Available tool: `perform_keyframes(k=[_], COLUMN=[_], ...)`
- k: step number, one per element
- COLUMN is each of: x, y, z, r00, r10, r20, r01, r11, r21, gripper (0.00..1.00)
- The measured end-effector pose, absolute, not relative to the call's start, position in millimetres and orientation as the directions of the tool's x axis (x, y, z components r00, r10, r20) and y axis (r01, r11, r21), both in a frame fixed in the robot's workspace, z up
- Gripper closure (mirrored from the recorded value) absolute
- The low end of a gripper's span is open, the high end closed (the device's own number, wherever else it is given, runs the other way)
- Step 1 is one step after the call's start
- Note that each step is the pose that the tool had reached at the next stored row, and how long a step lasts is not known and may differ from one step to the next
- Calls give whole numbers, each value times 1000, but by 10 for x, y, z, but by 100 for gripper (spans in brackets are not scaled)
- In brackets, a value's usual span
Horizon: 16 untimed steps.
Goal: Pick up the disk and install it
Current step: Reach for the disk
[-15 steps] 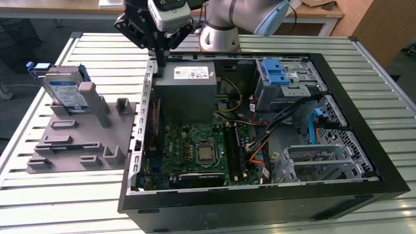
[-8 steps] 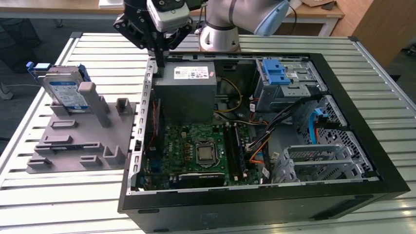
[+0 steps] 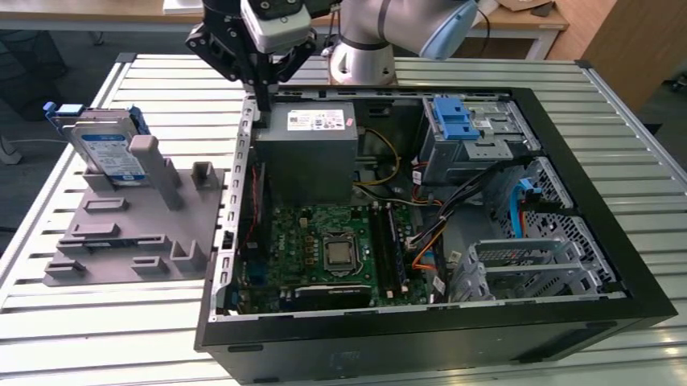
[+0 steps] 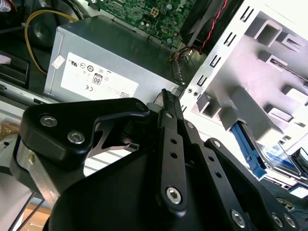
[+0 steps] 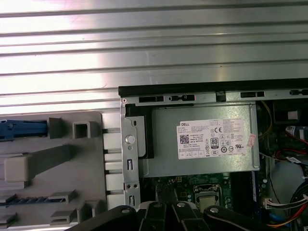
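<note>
We log a silver slatted metal tabletop (image 3: 118, 330) across the foreground. In the first wrist view its slats (image 5: 144, 48) throw back bright bands of light. Behind it, toward the exterior view's right, we see a light wooden desk with a white frame (image 3: 542, 30), and a brown wooden panel (image 3: 633, 48) just beside it. Dark grey floor (image 3: 54, 76) shows at the exterior view's left.

A grey post (image 3: 150, 165) partly hides the disk (image 3: 102, 153); the first wrist view's edge crops its blue bracket (image 5: 24, 129)
</note>
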<state>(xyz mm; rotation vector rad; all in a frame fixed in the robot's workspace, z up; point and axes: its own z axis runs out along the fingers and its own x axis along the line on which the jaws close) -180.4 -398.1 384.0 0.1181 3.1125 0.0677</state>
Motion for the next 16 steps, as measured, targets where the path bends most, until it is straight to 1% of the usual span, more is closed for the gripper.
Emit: perform_keyframes(k=[16], x=[-1845], y=[-3981], z=[3831], r00=[-997], r10=[76], r20=[-24], r01=[75], r11=[996], r21=[44], gripper=[89])
